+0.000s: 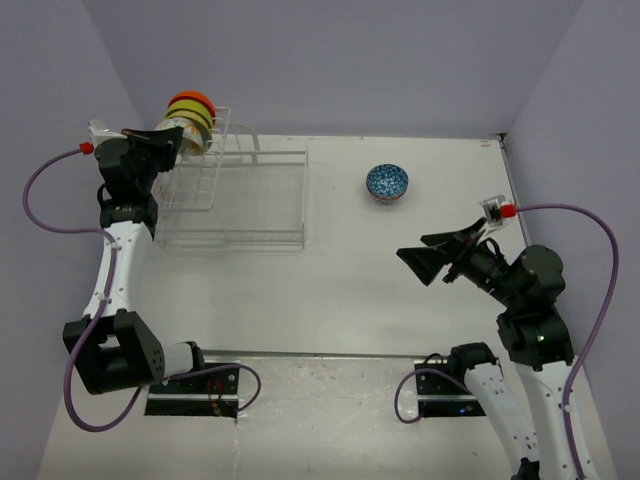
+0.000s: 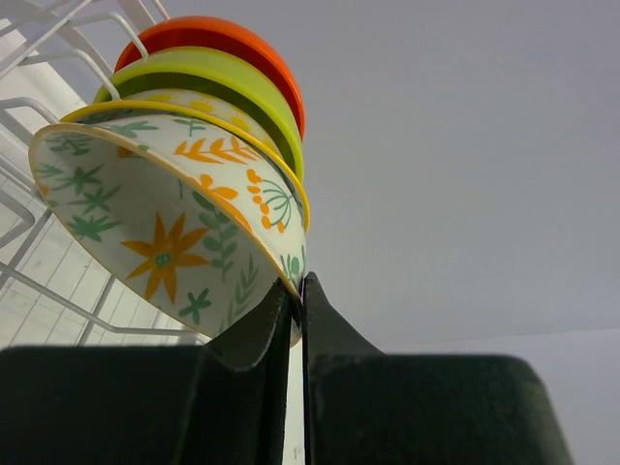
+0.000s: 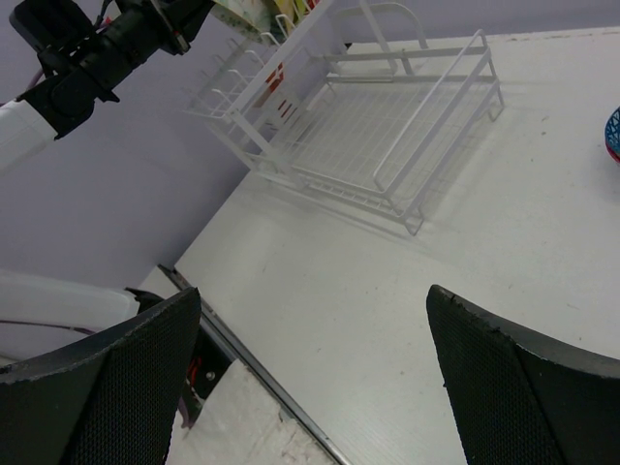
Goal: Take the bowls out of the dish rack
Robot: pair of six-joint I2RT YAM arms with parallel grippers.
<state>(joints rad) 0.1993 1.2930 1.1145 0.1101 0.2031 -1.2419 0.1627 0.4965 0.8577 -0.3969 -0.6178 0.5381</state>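
Observation:
The white wire dish rack (image 1: 262, 238) stands at the far left of the table. Several bowls stand on edge in its taller end: an orange bowl (image 2: 228, 37) at the back, a green bowl (image 2: 228, 79), and a white floral bowl (image 2: 160, 228) with a yellow rim in front. My left gripper (image 2: 298, 291) is shut on the floral bowl's lower rim; it also shows in the top view (image 1: 172, 140). My right gripper (image 1: 420, 262) is open and empty above the table's right middle. A blue patterned bowl (image 1: 386, 182) sits on the table right of the rack.
The rack's low flat section (image 3: 387, 136) holds nothing. Rack wires (image 2: 58, 291) run beside the floral bowl. The purple walls stand close behind and left of the rack. The table's front rail (image 3: 252, 363) lies below my right gripper (image 3: 312, 291).

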